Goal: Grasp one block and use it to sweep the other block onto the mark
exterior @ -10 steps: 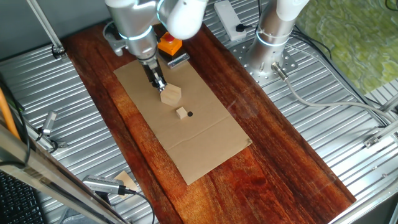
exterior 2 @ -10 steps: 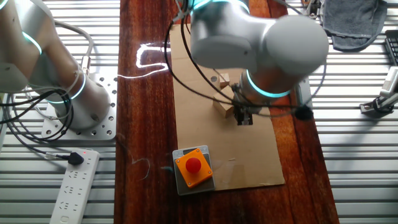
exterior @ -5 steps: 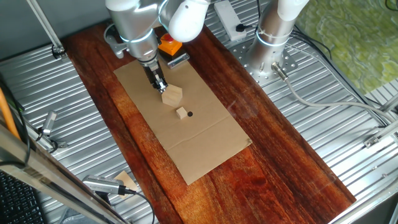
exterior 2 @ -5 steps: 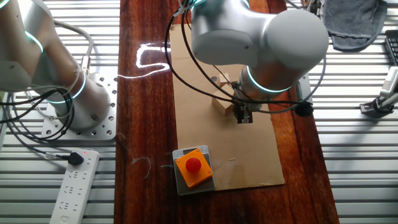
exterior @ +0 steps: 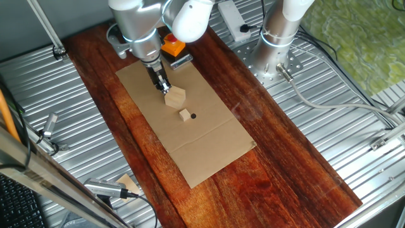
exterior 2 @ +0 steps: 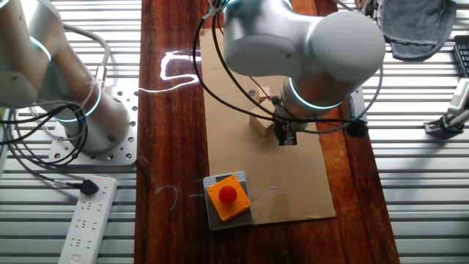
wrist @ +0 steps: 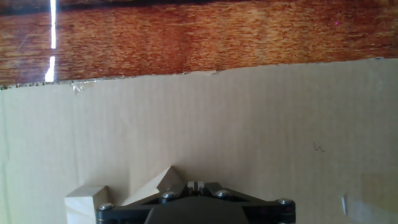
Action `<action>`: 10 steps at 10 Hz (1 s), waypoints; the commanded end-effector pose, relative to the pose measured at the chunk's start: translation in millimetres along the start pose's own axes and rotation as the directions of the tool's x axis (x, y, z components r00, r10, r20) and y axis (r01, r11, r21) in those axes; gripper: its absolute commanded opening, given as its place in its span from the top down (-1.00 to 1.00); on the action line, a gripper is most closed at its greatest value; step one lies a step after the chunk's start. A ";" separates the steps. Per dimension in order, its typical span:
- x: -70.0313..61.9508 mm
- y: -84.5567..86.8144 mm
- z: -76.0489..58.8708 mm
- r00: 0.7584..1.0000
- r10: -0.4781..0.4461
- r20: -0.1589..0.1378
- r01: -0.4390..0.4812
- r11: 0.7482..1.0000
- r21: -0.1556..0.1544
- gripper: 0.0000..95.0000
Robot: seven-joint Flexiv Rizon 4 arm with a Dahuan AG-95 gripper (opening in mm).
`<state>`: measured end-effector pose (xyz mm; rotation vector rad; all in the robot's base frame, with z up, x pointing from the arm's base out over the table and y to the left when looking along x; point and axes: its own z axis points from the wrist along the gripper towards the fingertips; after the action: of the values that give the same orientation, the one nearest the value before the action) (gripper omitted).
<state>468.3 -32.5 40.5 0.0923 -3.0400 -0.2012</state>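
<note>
The larger tan block [exterior: 174,96] sits tilted on the brown cardboard [exterior: 209,142]. The small wooden cube [exterior: 185,114] lies just in front of it, right beside the black dot mark [exterior: 193,116]. My gripper [exterior: 163,87] stands low over the cardboard at the larger block's far side, fingers together with nothing between them. In the hand view the gripper [wrist: 196,184] is shut, the larger block [wrist: 155,186] lies against its left side, and the small cube [wrist: 84,202] is further left. In the other fixed view the gripper [exterior 2: 286,138] is next to the larger block [exterior 2: 261,125].
An orange box with a red button [exterior 2: 227,196] stands at the cardboard's end behind the gripper. A second arm's base [exterior: 278,38] stands on the metal table beside the wooden board [exterior: 285,171]. A power strip [exterior 2: 88,220] lies off the board.
The arm's upper body has shifted very slightly. The gripper tip and both blocks stay where they were.
</note>
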 end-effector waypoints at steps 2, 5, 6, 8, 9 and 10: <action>-0.1 -0.2 -0.2 1.000 -0.012 -0.005 0.012 1.000 -0.003 1.00; -0.1 -0.2 -0.2 0.997 -0.082 -0.013 0.082 0.997 -0.009 1.00; -0.1 -0.2 -0.2 0.995 -0.095 -0.011 0.095 0.995 -0.008 1.00; -0.1 -0.2 -0.2 0.993 -0.117 -0.008 0.117 0.993 -0.010 1.00; -0.1 -0.2 -0.2 0.992 -0.126 -0.007 0.126 0.992 -0.010 1.00; -0.1 -0.2 -0.2 0.991 -0.136 -0.007 0.136 0.991 -0.011 1.00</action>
<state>467.8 -33.0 41.1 0.2985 -3.0270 -0.2251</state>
